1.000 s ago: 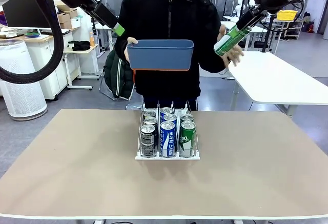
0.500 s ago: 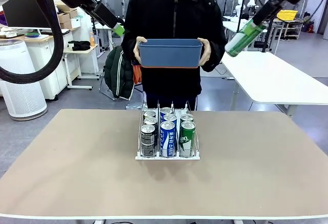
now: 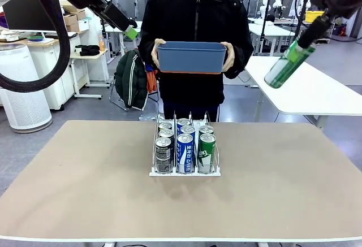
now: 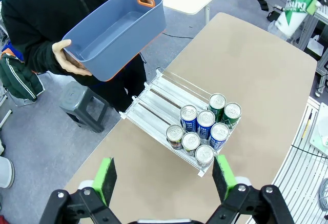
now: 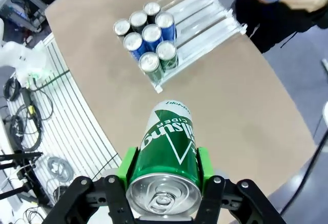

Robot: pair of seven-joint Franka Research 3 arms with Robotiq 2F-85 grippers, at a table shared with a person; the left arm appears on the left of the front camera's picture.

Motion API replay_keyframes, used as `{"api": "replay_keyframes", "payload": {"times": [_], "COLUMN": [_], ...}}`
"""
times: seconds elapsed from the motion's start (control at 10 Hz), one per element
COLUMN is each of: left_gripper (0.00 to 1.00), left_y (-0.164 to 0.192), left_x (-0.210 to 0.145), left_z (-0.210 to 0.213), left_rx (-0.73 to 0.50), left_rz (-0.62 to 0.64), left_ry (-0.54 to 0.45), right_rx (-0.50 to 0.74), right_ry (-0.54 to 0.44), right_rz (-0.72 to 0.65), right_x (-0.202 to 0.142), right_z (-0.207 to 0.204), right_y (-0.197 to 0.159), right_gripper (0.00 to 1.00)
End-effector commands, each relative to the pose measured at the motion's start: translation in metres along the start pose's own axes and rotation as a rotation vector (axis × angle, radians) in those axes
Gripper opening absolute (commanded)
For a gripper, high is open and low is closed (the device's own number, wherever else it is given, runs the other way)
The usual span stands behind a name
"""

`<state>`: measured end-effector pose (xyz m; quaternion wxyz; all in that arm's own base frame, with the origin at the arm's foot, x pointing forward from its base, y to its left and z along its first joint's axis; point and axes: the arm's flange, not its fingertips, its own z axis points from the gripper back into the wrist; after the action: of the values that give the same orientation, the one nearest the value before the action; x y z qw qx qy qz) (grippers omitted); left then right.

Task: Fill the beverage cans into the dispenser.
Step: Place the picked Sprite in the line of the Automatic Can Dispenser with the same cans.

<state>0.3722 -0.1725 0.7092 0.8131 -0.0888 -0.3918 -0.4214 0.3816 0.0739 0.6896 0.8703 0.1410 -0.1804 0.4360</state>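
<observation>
1. While the right gripper (image 5: 164,175) is held high beyond the table's right side, a green can (image 3: 287,65) is clamped between its green pads (image 5: 128,168), silver top toward the wrist.
2. Well below and ahead of those jaws, the dispenser (image 5: 205,16) is seen on the tan table (image 3: 85,185); eight beverage cans (image 3: 185,145) are packed at its near end: black-grey in one outer lane, blue in the middle, green in the other.
3. The dispenser's far stretch (image 4: 159,98) is seen bare.
4. The left gripper (image 4: 165,177) is raised with its jaws spread wide and nothing between them.
5. Beyond those jaws, a blue tub (image 4: 115,32) is held in the person's hands (image 4: 69,60); its inside is seen empty.
</observation>
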Motion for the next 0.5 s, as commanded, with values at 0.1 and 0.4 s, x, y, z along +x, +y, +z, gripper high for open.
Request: {"api": "replay_keyframes", "payload": {"times": [0.1,0.4], "left_gripper": [1.00,1.00], "left_y": [0.000,0.000], "left_x": [0.000,0.000], "left_z": [0.000,0.000], "left_rx": [0.002,0.002], "left_rz": [-0.001,-0.001], "left_ry": [0.001,0.001], "right_rx": [-0.028,-0.195], "right_ry": [-0.039,0.021], "right_rz": [0.032,0.019], "right_x": [-0.019,-0.016], "right_z": [-0.047,-0.096], "right_y": [0.017,0.008], "right_gripper": [0.58,0.58]}}
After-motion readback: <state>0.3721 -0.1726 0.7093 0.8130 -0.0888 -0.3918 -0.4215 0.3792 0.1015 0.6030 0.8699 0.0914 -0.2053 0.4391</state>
